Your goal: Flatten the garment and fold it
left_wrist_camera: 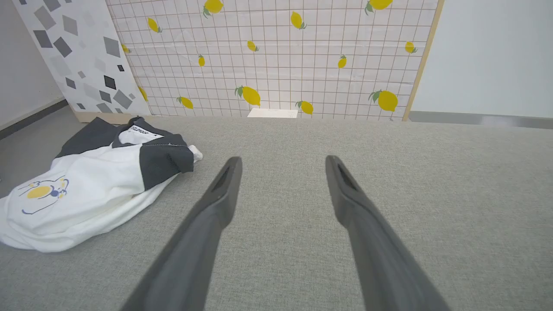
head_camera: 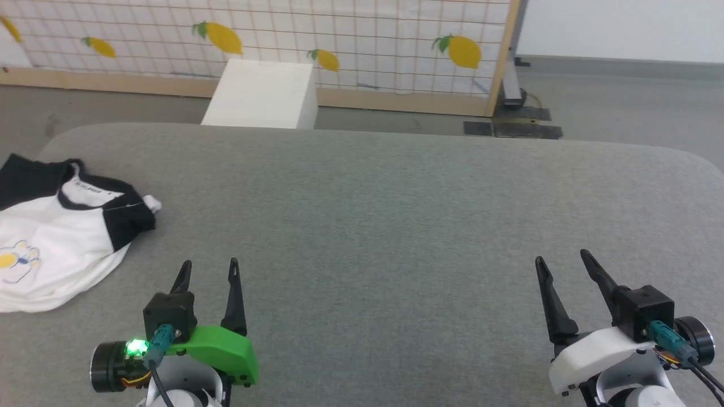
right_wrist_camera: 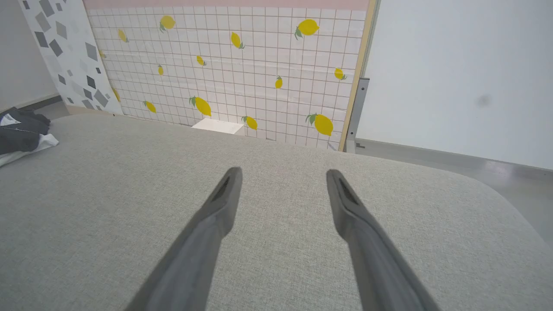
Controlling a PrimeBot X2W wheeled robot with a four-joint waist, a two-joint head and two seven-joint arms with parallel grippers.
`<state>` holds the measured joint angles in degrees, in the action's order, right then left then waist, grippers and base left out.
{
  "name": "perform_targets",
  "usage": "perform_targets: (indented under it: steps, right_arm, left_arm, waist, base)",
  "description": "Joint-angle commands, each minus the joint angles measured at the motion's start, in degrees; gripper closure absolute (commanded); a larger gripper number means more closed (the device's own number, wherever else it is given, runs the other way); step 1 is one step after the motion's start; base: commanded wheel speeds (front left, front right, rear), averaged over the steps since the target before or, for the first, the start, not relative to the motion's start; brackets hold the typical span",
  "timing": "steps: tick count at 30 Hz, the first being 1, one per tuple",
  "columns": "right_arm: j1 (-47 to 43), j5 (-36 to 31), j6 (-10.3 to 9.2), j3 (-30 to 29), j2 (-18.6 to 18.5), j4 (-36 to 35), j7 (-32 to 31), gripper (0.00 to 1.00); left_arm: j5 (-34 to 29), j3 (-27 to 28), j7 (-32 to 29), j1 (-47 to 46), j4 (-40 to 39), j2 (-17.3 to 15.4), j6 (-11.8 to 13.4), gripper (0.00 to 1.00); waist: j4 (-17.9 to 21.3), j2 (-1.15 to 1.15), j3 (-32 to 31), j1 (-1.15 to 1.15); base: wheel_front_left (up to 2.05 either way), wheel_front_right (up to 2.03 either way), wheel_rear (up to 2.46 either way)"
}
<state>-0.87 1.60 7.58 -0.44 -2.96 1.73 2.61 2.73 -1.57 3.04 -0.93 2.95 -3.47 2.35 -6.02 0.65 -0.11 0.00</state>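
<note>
Grey fabric covers the table that spreads across most of the head view, its rounded far corners at the upper left and upper right of the frame. Behind it we see a gridded panel printed with yellow lemons along the top, and a plain white wall at the upper right. In the left wrist view we also make out a pale board with grey speckles at the upper left.

The garment lies crumpled on the table at the left edge of the head view. Its white body is toward the bottom and its black sleeves are bunched around the black neck trim at its upper end. Part of it runs off the frame.

A white box stands on the floor just beyond the table, at the upper centre-left.

Our left gripper sits at the lower left, fingers spread and holding nothing, near the garment but apart from it. Our right gripper sits at the lower right, likewise spread and empty, well apart from the garment.

On the garment's white front we see a small yellow-and-blue cartoon print, and a white label inside the neck.
</note>
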Motion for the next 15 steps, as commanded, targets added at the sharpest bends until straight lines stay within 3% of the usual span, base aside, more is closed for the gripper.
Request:
perform_targets:
  steps: [1, 15]
  right_arm:
    - [0.89, 0.44, -0.01, -0.04, 0.02, 0.27, 0.65, 0.00]
    - [1.47, 1.28, -0.02, 0.16, 0.03, 1.22, 2.23, 0.00]
  left_arm:
    - [0.68, -0.13, 0.60, -0.84, 0.28, -0.46, 0.47, 0.00]
    - [2.10, -0.41, 2.01, -0.60, 0.86, -1.17, 2.40, 0.00]
  waist:
    - [-1.51, -0.15, -0.09, 0.00]
    - [-7.61, -0.23, -0.10, 0.00]
  base:
    - [0.00, 0.00, 0.00]
    - [0.00, 0.00, 0.00]
